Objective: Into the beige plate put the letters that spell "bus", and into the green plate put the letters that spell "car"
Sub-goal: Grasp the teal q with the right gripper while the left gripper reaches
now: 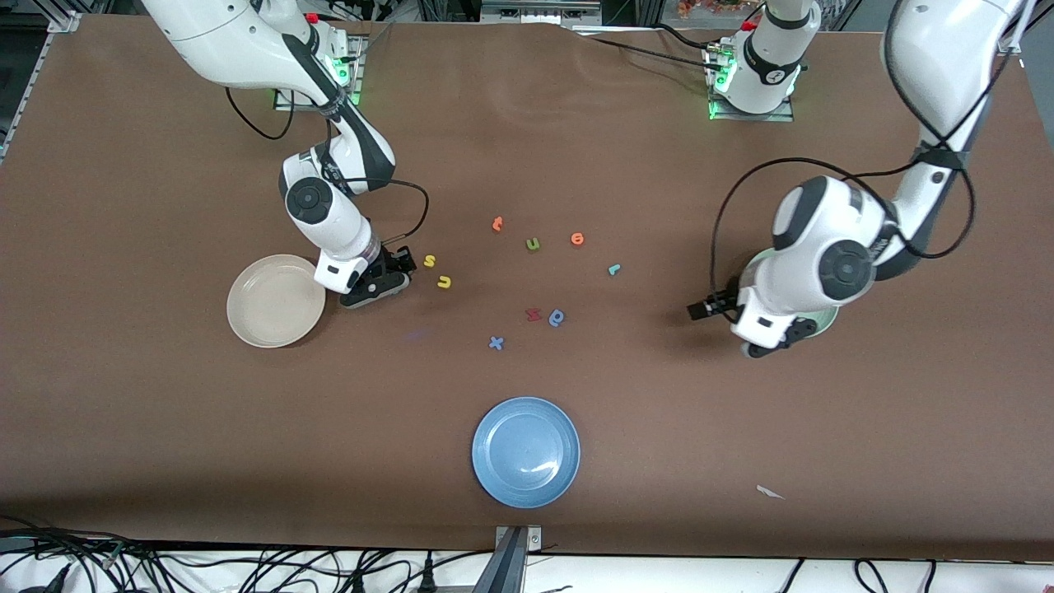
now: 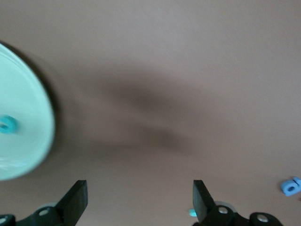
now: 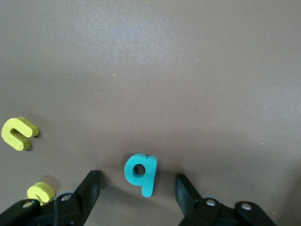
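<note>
Teal foam "b" (image 3: 140, 173) lay flat on the desk (image 1: 165, 428) between the right end effector (image 3: 138, 188)'s open, empty fingers, beside the beige plate (image 1: 276, 301): light, soft, best pinched across its stem. Left end effector (image 2: 140, 197): wide open, empty, beside the green plate (image 2: 21, 127).

Three plates counted, beige plate (image 1: 247, 321), green plate (image 2: 23, 94), blue plate (image 1: 494, 469), eleven foam letters (image 1: 533, 244) seen.
</note>
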